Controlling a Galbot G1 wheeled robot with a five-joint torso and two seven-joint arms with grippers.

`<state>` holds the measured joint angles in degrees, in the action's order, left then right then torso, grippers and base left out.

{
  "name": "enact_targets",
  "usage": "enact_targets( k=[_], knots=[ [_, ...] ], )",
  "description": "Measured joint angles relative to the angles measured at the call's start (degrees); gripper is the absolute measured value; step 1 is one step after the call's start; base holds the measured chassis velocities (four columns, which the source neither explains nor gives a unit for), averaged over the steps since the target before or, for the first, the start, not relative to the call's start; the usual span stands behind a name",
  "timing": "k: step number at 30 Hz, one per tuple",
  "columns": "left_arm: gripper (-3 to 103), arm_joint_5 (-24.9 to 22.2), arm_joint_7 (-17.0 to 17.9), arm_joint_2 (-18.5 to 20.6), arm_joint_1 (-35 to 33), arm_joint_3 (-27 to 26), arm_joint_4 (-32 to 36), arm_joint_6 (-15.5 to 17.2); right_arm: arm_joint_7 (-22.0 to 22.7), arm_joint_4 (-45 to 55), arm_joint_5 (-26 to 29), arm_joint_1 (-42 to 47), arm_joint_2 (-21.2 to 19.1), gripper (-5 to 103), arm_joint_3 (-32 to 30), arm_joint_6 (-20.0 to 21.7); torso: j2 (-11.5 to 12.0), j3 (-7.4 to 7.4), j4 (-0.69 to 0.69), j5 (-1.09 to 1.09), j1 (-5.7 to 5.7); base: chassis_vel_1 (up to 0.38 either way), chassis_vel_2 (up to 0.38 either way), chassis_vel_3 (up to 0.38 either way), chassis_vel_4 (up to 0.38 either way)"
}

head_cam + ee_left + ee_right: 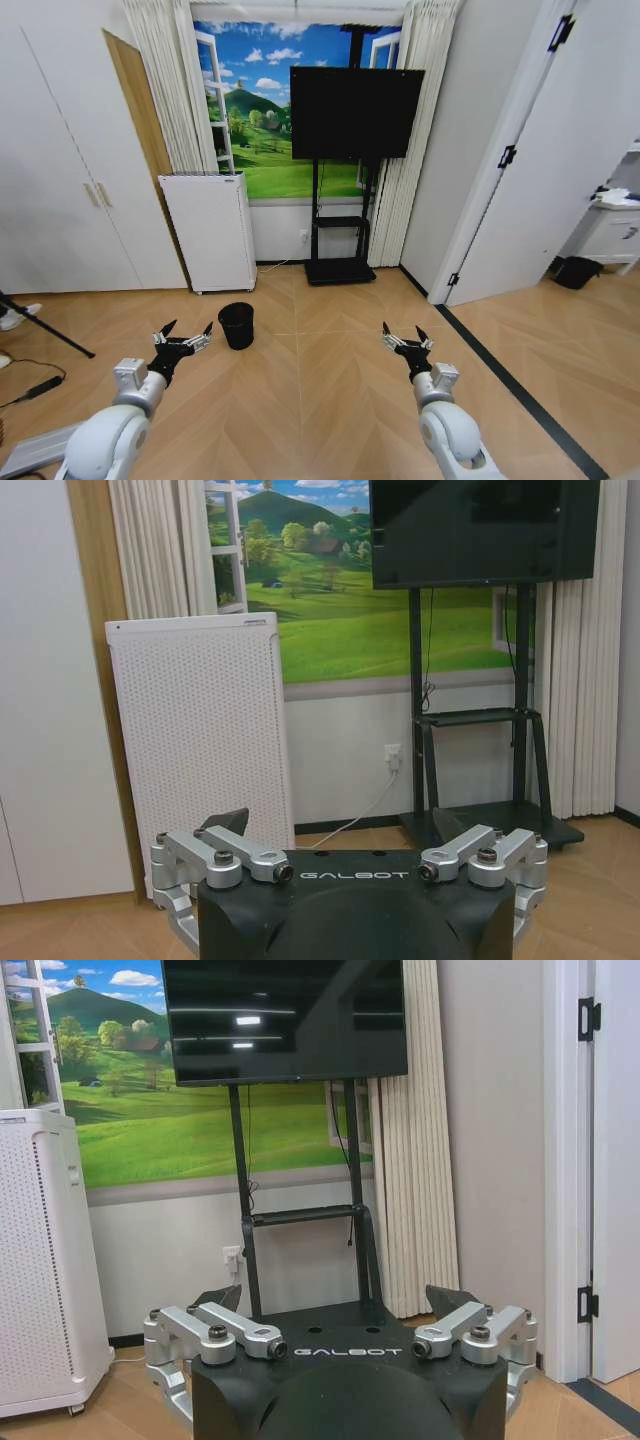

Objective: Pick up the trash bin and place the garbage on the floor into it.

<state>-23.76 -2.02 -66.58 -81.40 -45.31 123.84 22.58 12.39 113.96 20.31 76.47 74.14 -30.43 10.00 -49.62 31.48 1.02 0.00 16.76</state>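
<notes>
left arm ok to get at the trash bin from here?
Probably yes. The trash bin stands upright on bare floor just ahead and to the right of the left gripper, whose fingers are spread open. Nothing lies between them. The right gripper hangs open, well off to the side.

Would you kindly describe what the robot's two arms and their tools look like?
Both arms have glossy white rounded shells ending in silver wrist blocks. The left tool and right tool match: a black body marked GALBOT in pale letters, silver metal linkages with bolts, and dark pointed fingers.
</notes>
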Motion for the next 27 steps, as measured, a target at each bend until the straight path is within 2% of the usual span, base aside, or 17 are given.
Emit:
enact_targets(
  k=[27],
  knots=[
    [100, 0.08, -0.17, 0.02, -0.02, -0.04, 0.01, 0.08, 0.02, 0.02, -0.07, -0.05, 0.02, 100, 0.04, 0.00, 0.01, 0.00, 0.00, 0.00, 0.00, 0.000, 0.000, 0.000, 0.000]
  ],
)
